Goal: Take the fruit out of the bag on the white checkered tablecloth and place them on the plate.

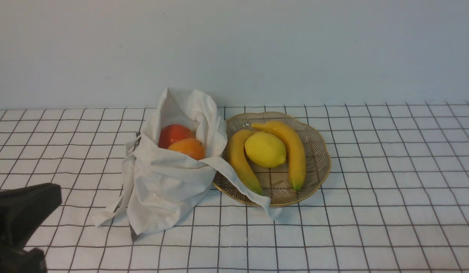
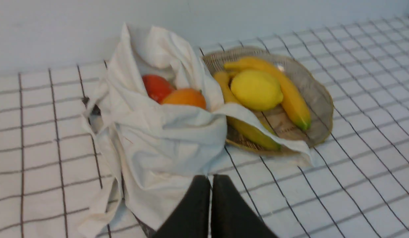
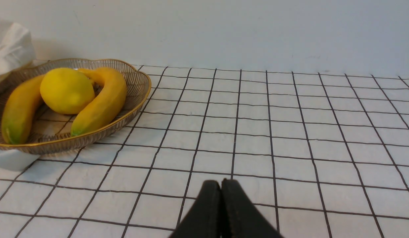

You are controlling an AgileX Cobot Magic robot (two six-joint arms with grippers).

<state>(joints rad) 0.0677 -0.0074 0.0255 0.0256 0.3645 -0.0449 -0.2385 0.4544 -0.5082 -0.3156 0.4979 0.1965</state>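
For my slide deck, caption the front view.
Bag holds red fruit and orange fruit; plate holds lemon and bananas.

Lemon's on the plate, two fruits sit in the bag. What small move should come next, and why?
Probably open the left gripper and ease it toward the orange fruit. Its jaws are shut, it faces the bag, and that fruit lies exposed at the open mouth, in front of the red fruit.

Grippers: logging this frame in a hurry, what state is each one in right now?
Left gripper: closed, holding nothing.
Right gripper: closed, holding nothing.
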